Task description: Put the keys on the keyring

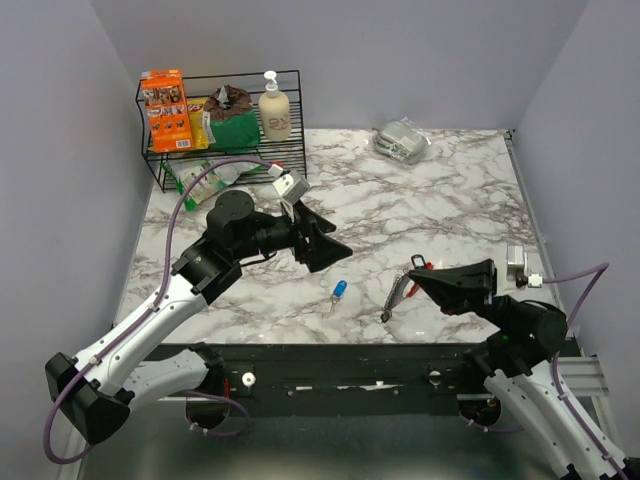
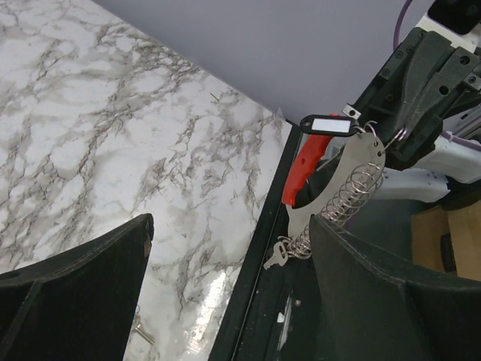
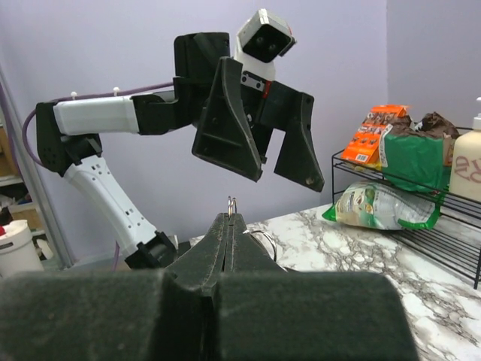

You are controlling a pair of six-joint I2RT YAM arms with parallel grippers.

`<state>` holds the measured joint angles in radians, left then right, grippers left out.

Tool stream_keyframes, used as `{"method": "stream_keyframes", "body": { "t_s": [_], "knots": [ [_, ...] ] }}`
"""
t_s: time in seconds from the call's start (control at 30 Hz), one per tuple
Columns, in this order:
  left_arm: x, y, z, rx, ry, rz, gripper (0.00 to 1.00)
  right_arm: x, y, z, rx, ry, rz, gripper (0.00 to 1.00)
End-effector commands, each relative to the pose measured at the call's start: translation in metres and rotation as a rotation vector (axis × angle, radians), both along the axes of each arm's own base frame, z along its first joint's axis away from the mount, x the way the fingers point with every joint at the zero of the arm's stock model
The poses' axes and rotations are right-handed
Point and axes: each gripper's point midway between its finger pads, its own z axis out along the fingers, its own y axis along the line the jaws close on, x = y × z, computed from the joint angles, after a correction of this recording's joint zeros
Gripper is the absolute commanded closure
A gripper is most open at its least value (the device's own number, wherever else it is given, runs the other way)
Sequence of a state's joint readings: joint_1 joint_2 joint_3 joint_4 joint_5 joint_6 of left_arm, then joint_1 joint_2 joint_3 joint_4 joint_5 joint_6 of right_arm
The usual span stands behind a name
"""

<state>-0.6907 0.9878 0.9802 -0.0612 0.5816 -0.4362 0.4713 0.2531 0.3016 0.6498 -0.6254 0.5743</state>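
My right gripper [image 1: 418, 277] is shut on the keyring [image 1: 396, 296], holding it above the table's front right. Its red clip [image 1: 416, 262] is at the top and its chain hangs down. In the left wrist view the keyring [image 2: 344, 197] shows a red clip, a black tag, a coiled chain and one small silver key [image 2: 276, 256] hanging at its bottom. A ring [image 3: 231, 204] pokes out of the shut right gripper [image 3: 231, 218]. The blue-headed key [image 1: 339, 291] lies on the marble. My left gripper [image 1: 335, 258] hovers open and empty just behind it.
A black wire rack [image 1: 225, 160] with snack bags and a soap bottle [image 1: 274, 108] stands at the back left. A silver foil bag [image 1: 402, 140] lies at the back. A small white device [image 1: 517, 258] sits on my right wrist. A black rail [image 1: 330, 352] runs along the front.
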Motion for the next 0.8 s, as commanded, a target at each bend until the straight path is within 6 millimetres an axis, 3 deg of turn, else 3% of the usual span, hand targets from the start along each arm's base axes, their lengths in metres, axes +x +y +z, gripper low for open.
{"method": "stream_keyframes", "body": {
  "t_s": [0.0, 0.13, 0.27, 0.47, 0.77],
  "knots": [
    [0.013, 0.002, 0.000, -0.027, 0.057, 0.075, 0.07, -0.001, -0.003, 0.009, 0.032, -0.019, -0.010, 1.00],
    [0.029, 0.010, -0.010, 0.002, 0.085, 0.185, 0.07, -0.001, 0.000, 0.005, -0.001, -0.020, 0.003, 1.00],
    [0.045, 0.014, -0.038, 0.083, 0.145, 0.273, 0.06, 0.006, 0.003, -0.005, -0.039, 0.004, -0.014, 1.00],
    [0.050, 0.012, -0.098, 0.241, 0.251, 0.271, 0.07, 0.017, 0.011, -0.023, -0.109, 0.050, -0.009, 1.00],
    [0.050, 0.022, -0.148, 0.354, 0.300, 0.301, 0.11, 0.028, 0.021, -0.061, -0.198, 0.126, 0.012, 1.00]
  ]
}}
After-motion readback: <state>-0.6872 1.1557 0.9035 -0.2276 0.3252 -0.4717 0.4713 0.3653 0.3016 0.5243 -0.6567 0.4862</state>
